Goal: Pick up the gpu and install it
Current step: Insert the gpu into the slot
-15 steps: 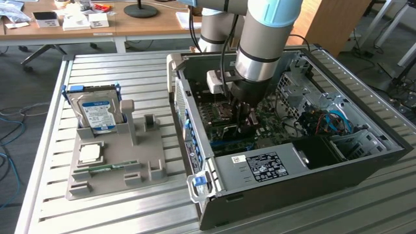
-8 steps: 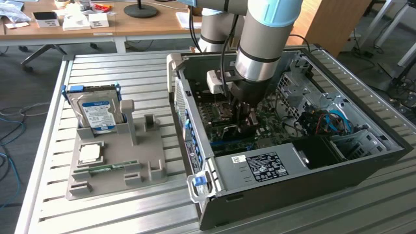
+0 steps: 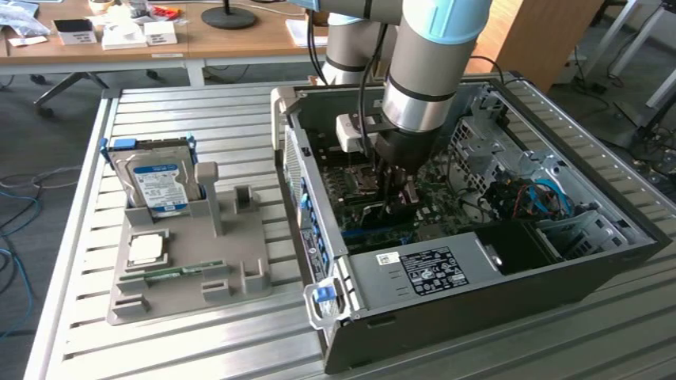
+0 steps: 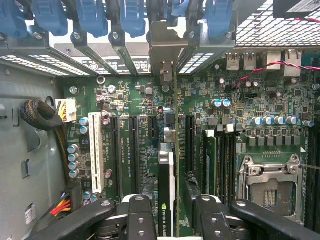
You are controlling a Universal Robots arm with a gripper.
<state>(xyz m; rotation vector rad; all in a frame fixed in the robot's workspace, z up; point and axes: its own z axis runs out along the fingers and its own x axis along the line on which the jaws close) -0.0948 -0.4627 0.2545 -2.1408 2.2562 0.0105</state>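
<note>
Gripper (image 4: 170, 210), reaching down into the open computer case (image 3: 591, 269) on the slatted tabletop (image 3: 190, 111), has its black fingers (image 4: 140, 220) on either side of the gpu (image 4: 167, 175); whether they press it I cannot tell. Seen edge-on, the gpu is a thin card, green board beside a dark cooler with a logo label, standing upright over the green motherboard (image 4: 250, 105) among its slots; its silver bracket (image 4: 165, 47) rises to the case's rear openings.
</note>
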